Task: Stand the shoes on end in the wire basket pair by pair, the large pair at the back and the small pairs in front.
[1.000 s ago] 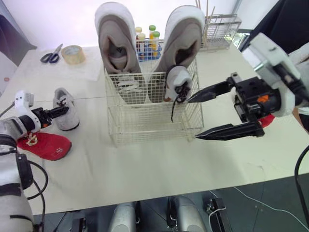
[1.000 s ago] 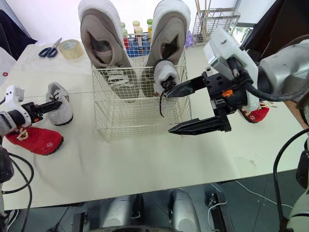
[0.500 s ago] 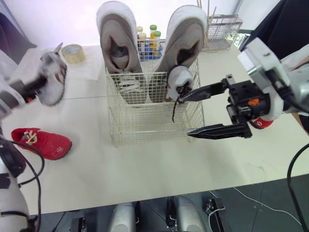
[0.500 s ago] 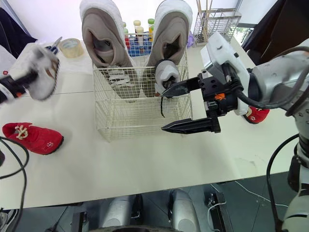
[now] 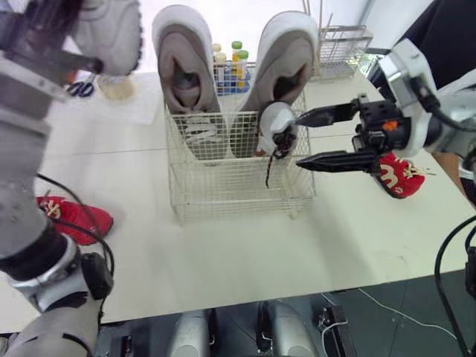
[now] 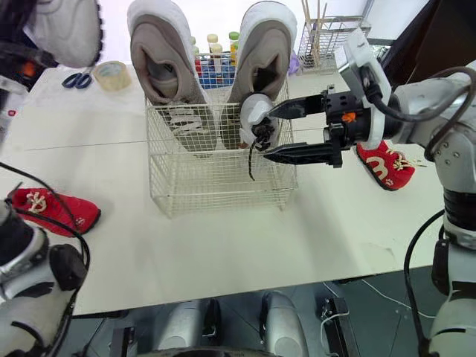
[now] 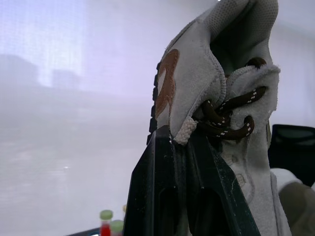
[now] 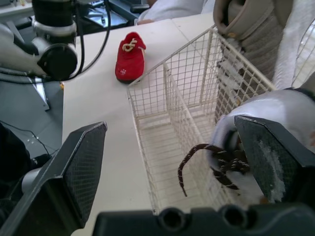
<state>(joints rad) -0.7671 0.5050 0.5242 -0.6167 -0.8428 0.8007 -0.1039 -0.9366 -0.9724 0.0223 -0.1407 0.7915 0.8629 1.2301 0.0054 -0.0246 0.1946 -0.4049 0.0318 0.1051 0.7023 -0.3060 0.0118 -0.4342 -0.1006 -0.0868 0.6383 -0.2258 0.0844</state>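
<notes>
Basket point(image 5: 236, 195) — two large shoes point(image 5: 186, 82) at 12 o'clock, one grey shoe point(image 5: 274, 123) at 4. Left pincer point(image 7: 179, 140) clamps second grey shoe point(image 7: 197, 83); right pincer point(image 5: 300, 140) wide open, empty. Two red shoes point(image 5: 78, 216) on bench point(image 5: 223, 253).

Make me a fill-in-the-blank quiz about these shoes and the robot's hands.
The wire basket holds ___ large shoes at the back.
The left gripper is ___ on a small grey shoe.
The right gripper stands ___.
Both red shoes lie on the ___.
Missing: two; shut; open; table.
</notes>
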